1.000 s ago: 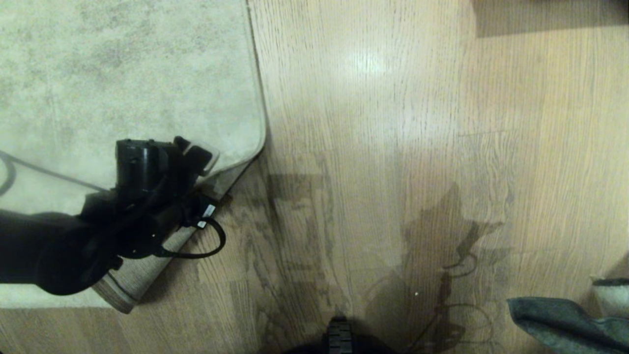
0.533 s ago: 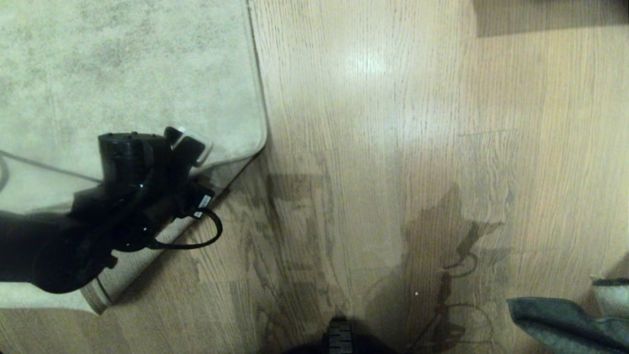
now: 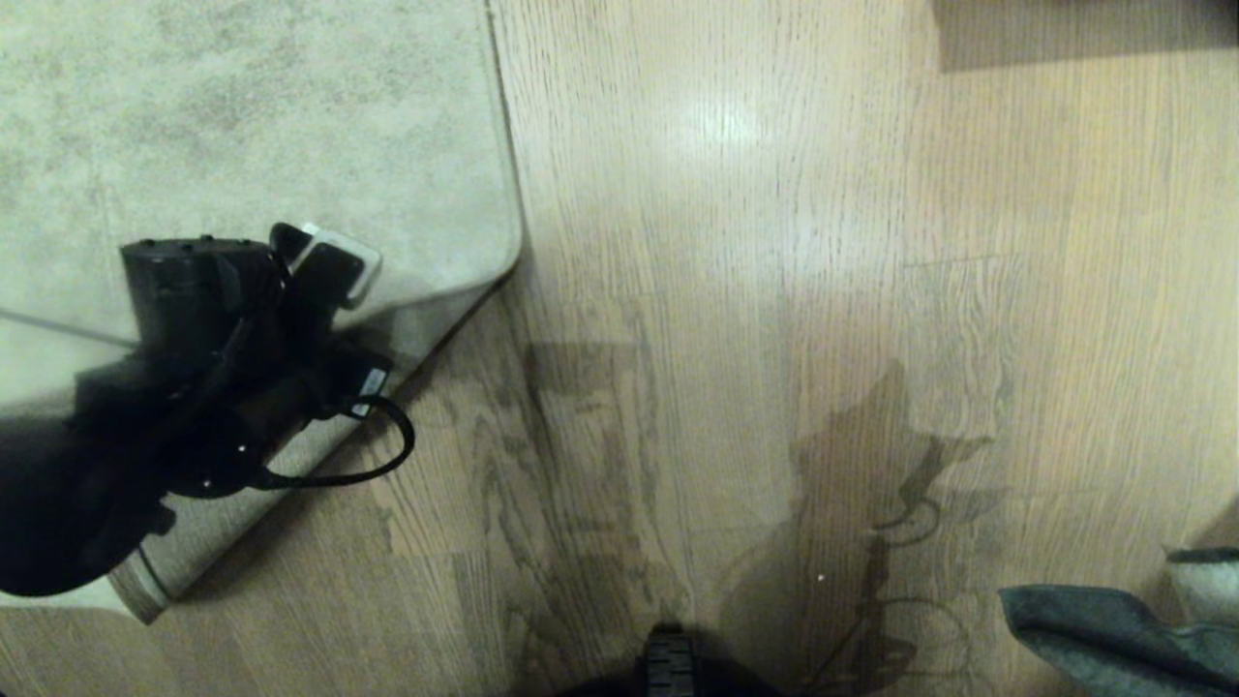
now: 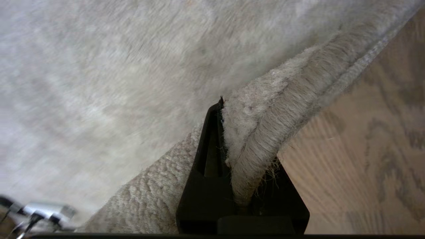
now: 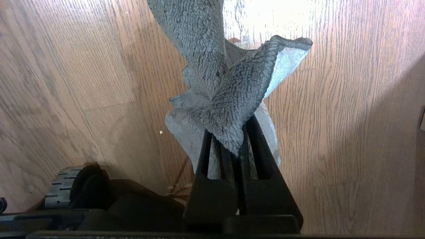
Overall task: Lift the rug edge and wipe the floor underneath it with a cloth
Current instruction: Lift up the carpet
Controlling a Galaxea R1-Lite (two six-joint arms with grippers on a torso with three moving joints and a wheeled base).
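Observation:
The beige-grey rug (image 3: 242, 116) covers the upper left of the head view, its rug edge (image 3: 505, 145) running straight beside the wood floor (image 3: 774, 290). My left gripper (image 3: 324, 266) is shut on the near corner's rug edge (image 4: 298, 86) and holds it folded back, so the tan backing (image 3: 290, 455) faces up. In the left wrist view the bound border sits pinched in the left gripper (image 4: 239, 146) above the floor (image 4: 365, 149). My right gripper (image 5: 232, 132) is shut on the dark grey cloth (image 5: 232, 89), which also shows at the lower right as the cloth (image 3: 1113, 639).
My base's wheel (image 5: 61, 191) and its front part (image 3: 668, 668) sit close below. A dark shape (image 3: 1084, 29) lies at the far top right. A pale fold of the cloth with a dark rim (image 3: 1205, 581) shows at the right edge.
My left gripper has moved left and away from me with the rug corner, folding it further back over the rug and baring more floor. The cloth has not moved.

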